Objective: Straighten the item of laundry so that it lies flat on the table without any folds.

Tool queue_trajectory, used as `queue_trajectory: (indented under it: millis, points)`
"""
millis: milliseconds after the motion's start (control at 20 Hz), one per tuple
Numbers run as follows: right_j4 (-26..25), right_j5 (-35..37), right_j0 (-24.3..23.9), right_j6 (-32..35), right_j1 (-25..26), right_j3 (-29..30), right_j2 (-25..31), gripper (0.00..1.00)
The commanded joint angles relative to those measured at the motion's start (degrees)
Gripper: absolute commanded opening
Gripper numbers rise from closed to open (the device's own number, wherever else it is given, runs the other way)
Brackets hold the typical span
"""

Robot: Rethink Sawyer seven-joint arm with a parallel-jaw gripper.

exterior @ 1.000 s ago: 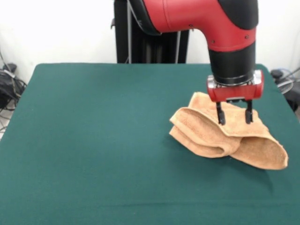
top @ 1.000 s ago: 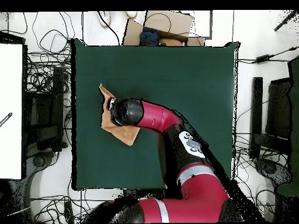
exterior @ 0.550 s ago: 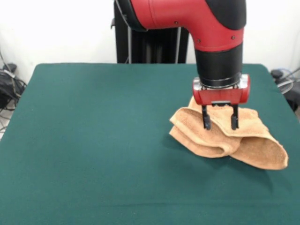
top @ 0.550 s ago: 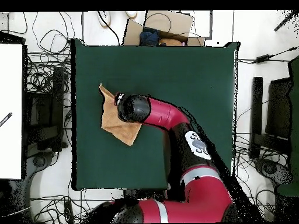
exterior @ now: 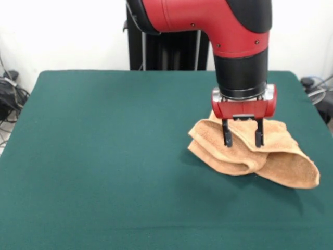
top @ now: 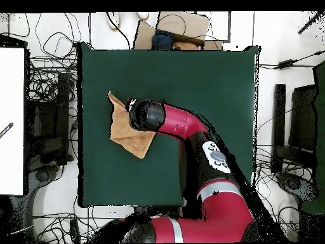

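Dark green felt table, white wall behind, cables on floor around. Gripper fingers parted, holding nothing. Orange-tan terry towel folded, bunched directly beneath fingertips.

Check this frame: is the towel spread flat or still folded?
Folded. In the front view the towel is doubled over itself with rounded, raised folds, bunched on the table under the open gripper.

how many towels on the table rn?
1. The towel lies bunched and folded near one side edge of the table, directly under the open gripper. Nothing else shows on the felt.
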Motion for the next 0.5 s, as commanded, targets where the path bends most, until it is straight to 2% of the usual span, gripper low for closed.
queue_trajectory:
  millis: [50, 300, 500]
  points:
    - [1.31, 3.69, -0.37, 7.68, 1.41, 0.16, 1.75, 1.00]
    - [1.72, 3.08, -1.91, 6.02, 3.60, -0.84, 4.78, 1.00]
    - [1.93, 3.61, -1.53, 6.11, 5.01, -2.77, 4.85, 1.00]
